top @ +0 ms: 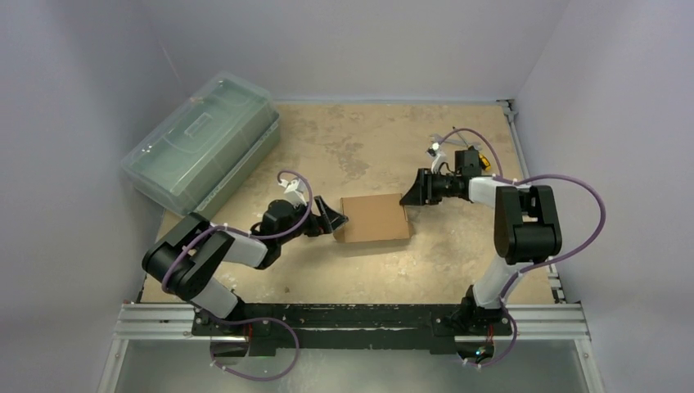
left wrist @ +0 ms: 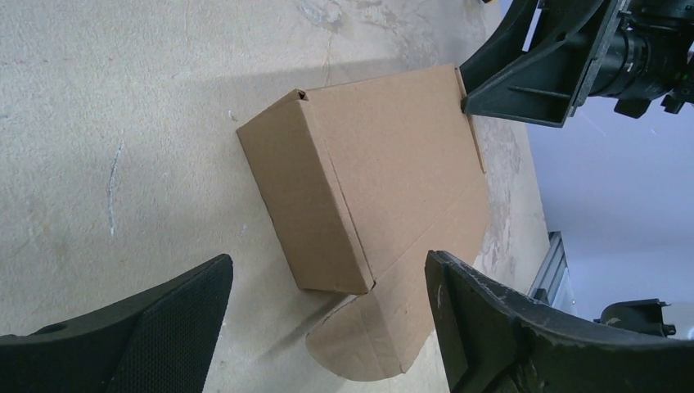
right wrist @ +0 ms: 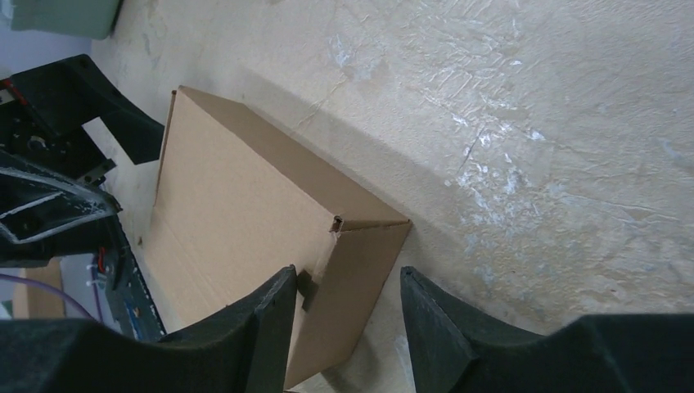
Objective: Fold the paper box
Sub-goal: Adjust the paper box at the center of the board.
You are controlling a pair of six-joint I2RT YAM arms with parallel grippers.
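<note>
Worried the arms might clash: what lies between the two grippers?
Only the paper box, resting on the table, with the left gripper at one end and the right gripper at the other. The top view shows it.

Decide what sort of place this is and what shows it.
Probably a robotics lab test cell: a black-and-white left arm and right arm bolted to a metal rail, a scuffed tan tabletop walled in by plain pale panels, one brown cardboard box.
</note>
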